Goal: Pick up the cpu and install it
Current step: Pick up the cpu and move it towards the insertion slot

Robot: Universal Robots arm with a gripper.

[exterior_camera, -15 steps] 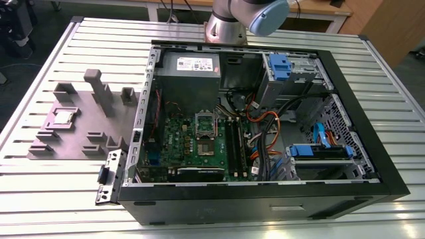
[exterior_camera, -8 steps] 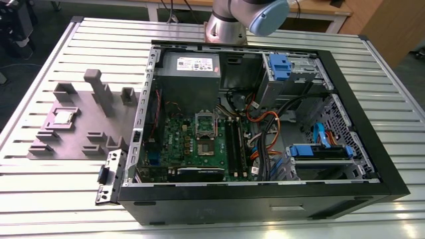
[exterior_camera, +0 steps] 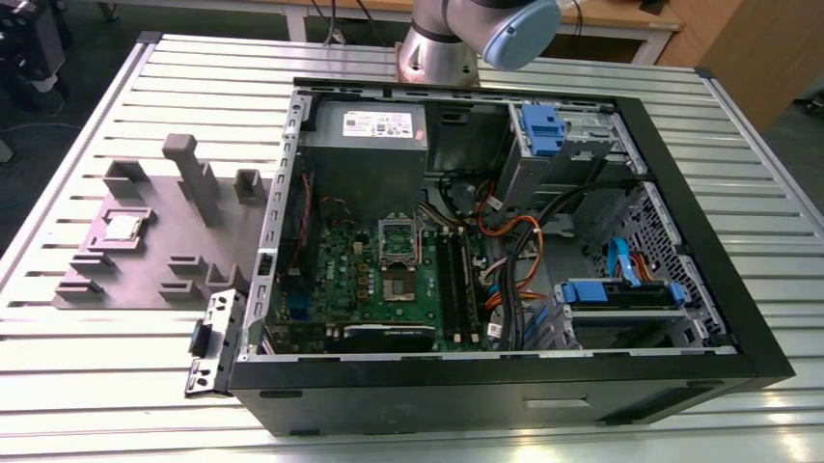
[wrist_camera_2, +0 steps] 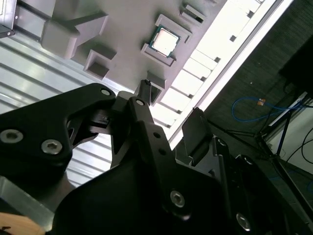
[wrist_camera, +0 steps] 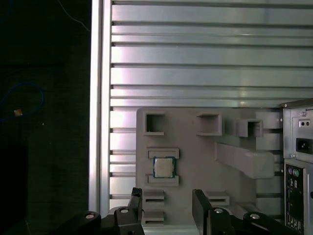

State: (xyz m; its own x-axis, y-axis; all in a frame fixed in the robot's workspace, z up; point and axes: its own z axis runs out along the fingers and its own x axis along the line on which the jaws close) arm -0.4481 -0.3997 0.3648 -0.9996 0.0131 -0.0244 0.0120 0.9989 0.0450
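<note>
Cpu (exterior_camera: 123, 226) (wrist_camera_2: 164, 40) (wrist_camera: 164, 167): small silver square, lying flat in a shallow holder of the grey fixture plate (exterior_camera: 154, 249) on the slatted table (exterior_camera: 103, 386), at the exterior view's left of the open computer case (exterior_camera: 489, 400); gripper (wrist_camera: 168, 208) (wrist_camera_2: 171, 110) above the plate, clear of the chip, fingers spread apart, empty.

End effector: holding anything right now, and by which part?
Nothing is held. In the first wrist view the end effector is open with an empty gap, and the cpu lies in its pocket on the grey fixture plate, apart from it.
</note>
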